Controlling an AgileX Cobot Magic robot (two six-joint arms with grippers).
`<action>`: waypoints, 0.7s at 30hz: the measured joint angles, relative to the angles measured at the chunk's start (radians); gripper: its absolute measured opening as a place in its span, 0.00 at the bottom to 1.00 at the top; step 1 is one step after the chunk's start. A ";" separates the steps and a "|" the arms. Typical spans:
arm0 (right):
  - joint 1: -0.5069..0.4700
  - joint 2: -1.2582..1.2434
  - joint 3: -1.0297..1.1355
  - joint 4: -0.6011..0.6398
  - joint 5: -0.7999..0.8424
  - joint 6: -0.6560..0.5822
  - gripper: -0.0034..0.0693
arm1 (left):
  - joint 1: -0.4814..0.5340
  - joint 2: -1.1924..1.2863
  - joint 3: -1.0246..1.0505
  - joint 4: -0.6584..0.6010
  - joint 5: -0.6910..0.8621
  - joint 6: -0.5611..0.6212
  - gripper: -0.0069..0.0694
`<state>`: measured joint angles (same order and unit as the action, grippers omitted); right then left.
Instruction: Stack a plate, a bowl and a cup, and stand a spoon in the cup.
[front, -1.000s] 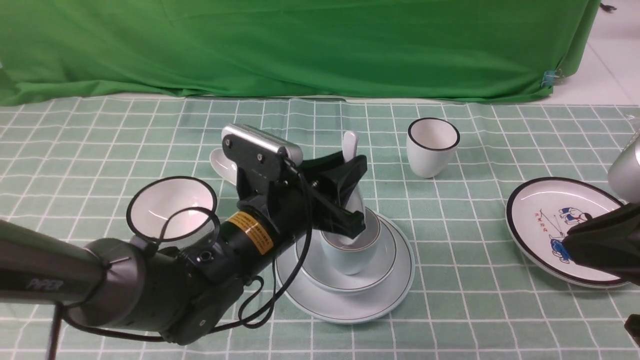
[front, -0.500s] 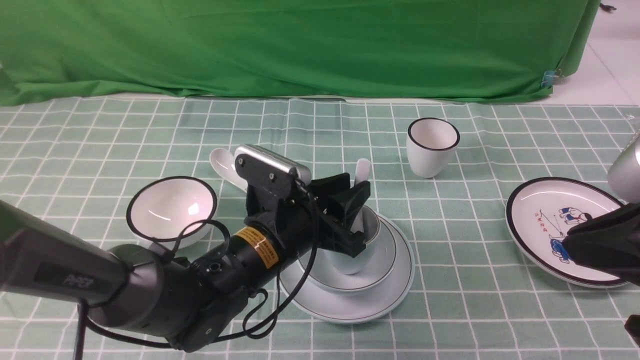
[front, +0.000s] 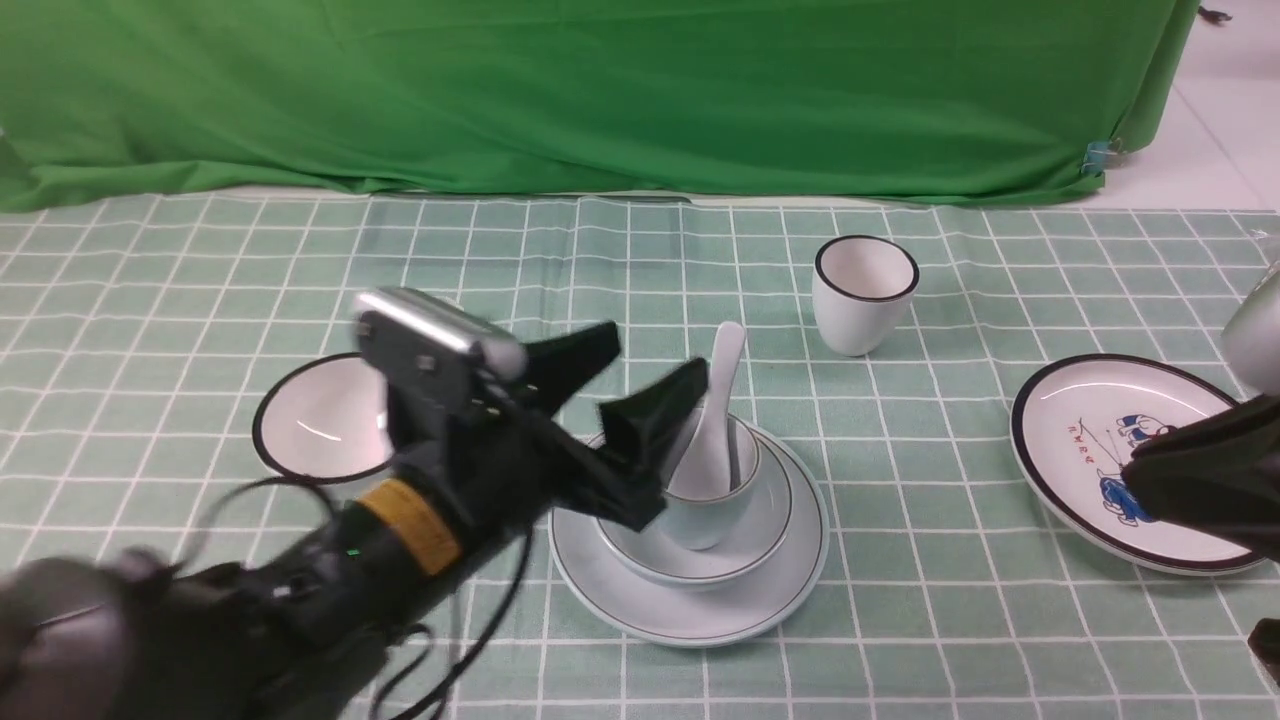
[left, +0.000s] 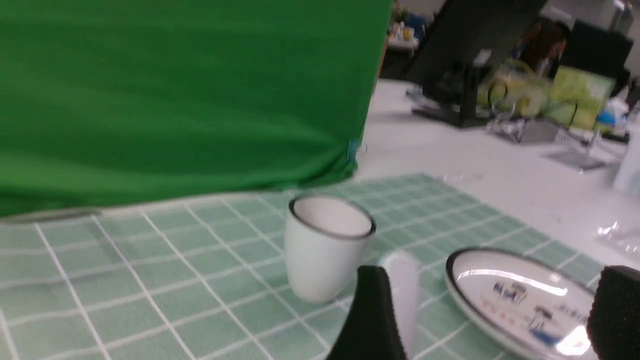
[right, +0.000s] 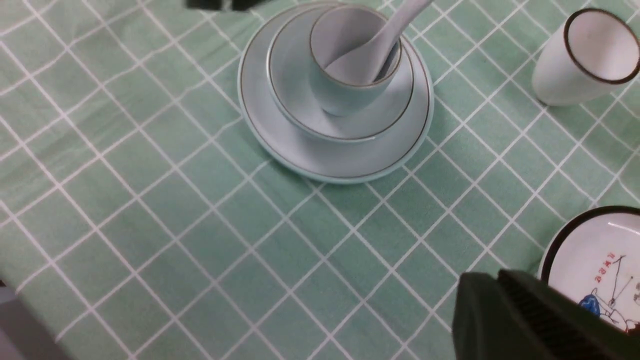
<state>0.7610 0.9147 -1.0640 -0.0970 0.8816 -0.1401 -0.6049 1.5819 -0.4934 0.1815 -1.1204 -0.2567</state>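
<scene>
Spoon: the white spoon (front: 719, 415) is leaning upright in the cup (front: 705, 512), mid-frame, its handle rising above the rim.
Stack: the cup is sitting in the shallow bowl (front: 768, 535), and the bowl is resting on the pale plate (front: 800, 590).
Left gripper: the left gripper (front: 655, 365) is hovering just left of the spoon, fingers spread, holding nothing.
Right gripper: the right gripper (front: 1190, 530) is showing partly at the right edge; whether its fingers are spread or together, I can't tell.
Edges: the cartoon plate (front: 1060, 420) is lying at right, partly behind the right gripper; the black-rimmed cup (front: 862, 315) is standing upper right of centre.
Room: checked cloth (front: 920, 580) is stretching between the stack and the cartoon plate; at left, the black-rimmed bowl (front: 325, 425) is sitting partly behind the left gripper.
Writing: small red characters are running beside the cartoon figures, too small to read; the orange label (front: 410, 525) on the left arm is blurring.
</scene>
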 joint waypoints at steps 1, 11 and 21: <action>0.000 0.000 0.000 0.000 0.001 0.001 0.14 | 0.000 -0.013 0.007 0.000 0.007 0.000 0.75; 0.000 -0.105 0.011 0.000 0.060 0.110 0.14 | 0.000 -0.824 0.046 0.006 0.921 -0.009 0.12; 0.000 -0.273 0.190 0.000 -0.042 0.263 0.14 | 0.000 -1.255 0.061 0.010 1.310 -0.011 0.10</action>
<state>0.7610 0.6419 -0.8737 -0.0970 0.8393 0.1230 -0.6049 0.3271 -0.4321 0.1915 0.1891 -0.2679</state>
